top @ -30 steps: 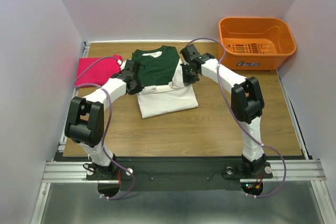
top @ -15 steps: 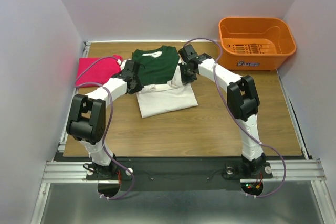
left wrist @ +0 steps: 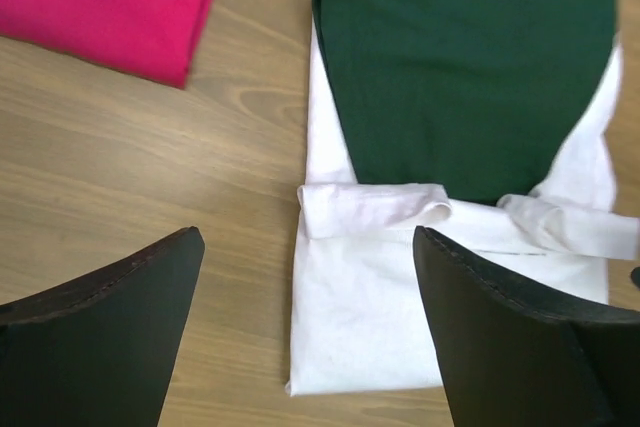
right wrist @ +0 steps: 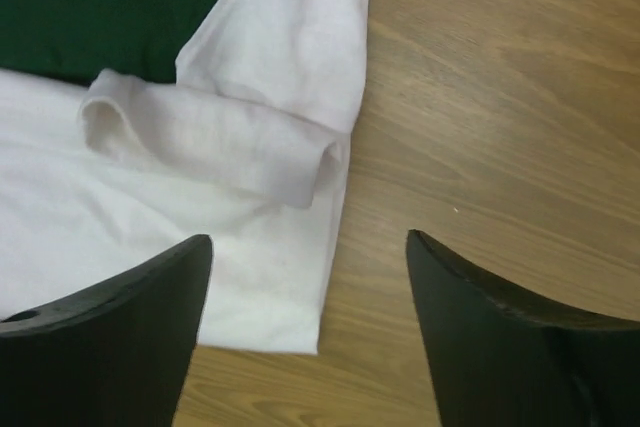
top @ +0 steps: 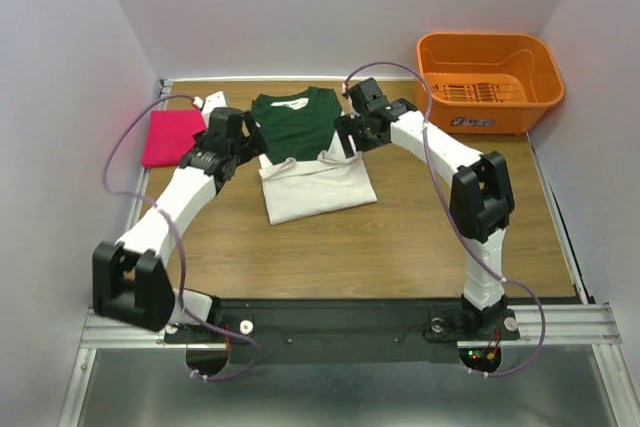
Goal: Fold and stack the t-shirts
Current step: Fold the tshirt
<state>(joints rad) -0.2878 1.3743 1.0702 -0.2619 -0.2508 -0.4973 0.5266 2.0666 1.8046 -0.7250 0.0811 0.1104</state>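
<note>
Item one, the white tee with a dark green upper body: it lies flat at the middle back of the tabletop [top: 400, 237], green part toward the far edge, white lower part doubled up toward me. From the top camera its left and right edges are partly covered by the two arms. Item two, the pink-red tee [top: 170, 137]: folded, back left corner, apart from the first tee with bare wood between. Its right edge sits under the left arm, and the left wrist camera cuts it off at the top and left of the frame. Item three, the left pincer [left wrist: 305, 247]: jaws spread wide, nothing between them, over the white tee's left edge. The pincer is well above the cloth. Item four, the right pincer [right wrist: 308, 247]: also spread, holding nothing, over the tee's right edge, where a rolled white fold lies. That camera shows only a corner of the green. Both wrist views crop the fingers at the bottom. Item five, an orange basket [top: 490, 67]: back right corner, with a label on its near wall too small to read.
</note>
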